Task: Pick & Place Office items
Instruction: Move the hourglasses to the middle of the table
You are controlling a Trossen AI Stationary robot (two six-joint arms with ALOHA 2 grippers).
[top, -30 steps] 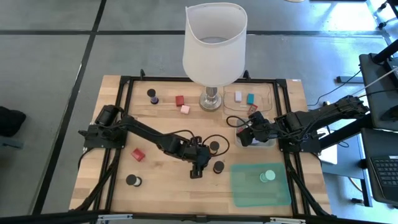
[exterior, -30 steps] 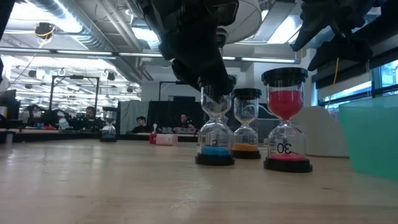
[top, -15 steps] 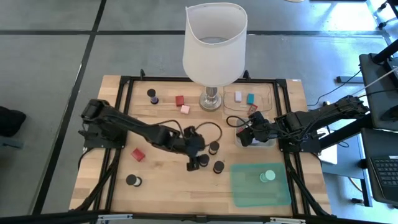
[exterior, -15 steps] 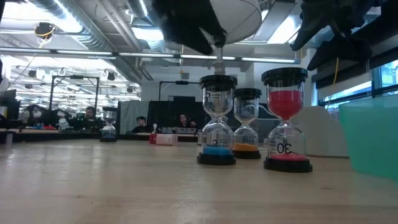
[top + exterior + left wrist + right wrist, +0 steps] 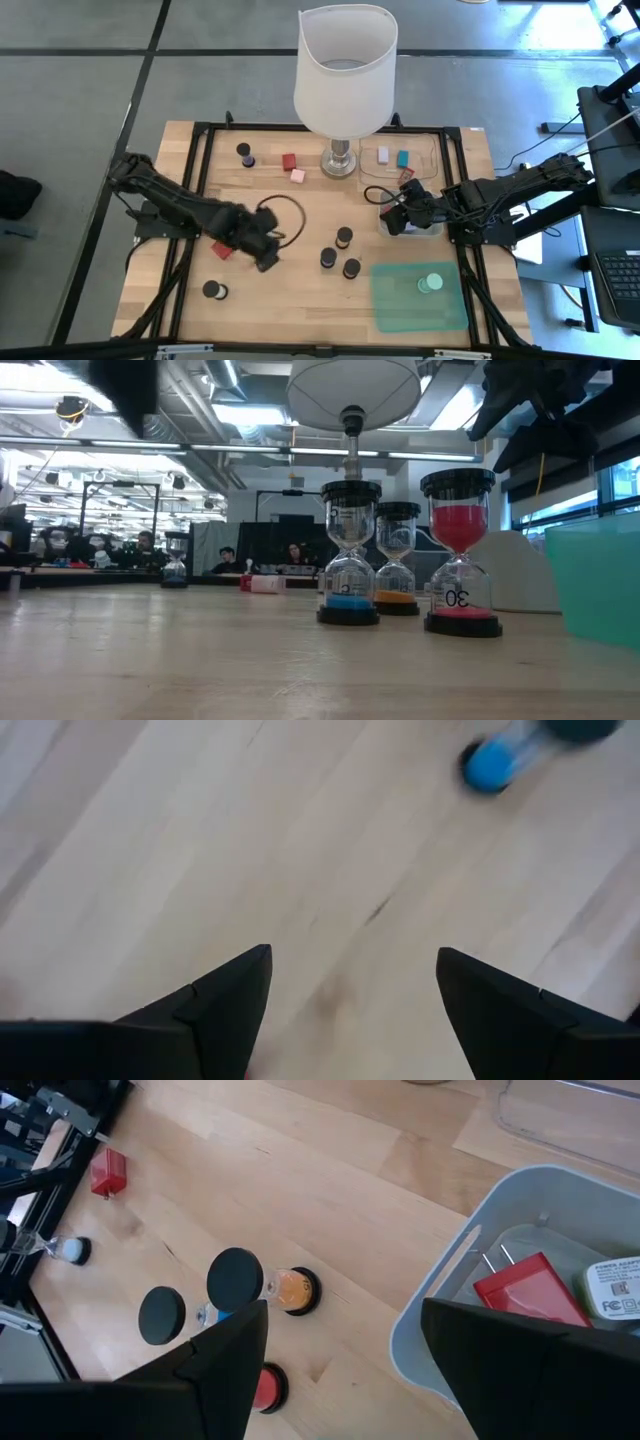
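Three hourglass timers (image 5: 341, 250) stand upright in a tight cluster mid-table, apparently grouped deliberately beside the green bin (image 5: 400, 300). Left gripper (image 5: 266, 262) hangs over bare table (image 5: 290, 300) near the red block (image 5: 221, 248), fingers (image 5: 225, 1000) partly open, empty. Right gripper (image 5: 393, 217) hovers over the grey tray (image 5: 450, 1330), fingers part-open, holding nothing.

Three hourglasses (image 5: 341, 251) are standing clustered mid-table (image 5: 280, 300), left of the bin (image 5: 400, 300). A lamp (image 5: 345, 70) is standing behind them, a tray (image 5: 425, 150) lying to its right.
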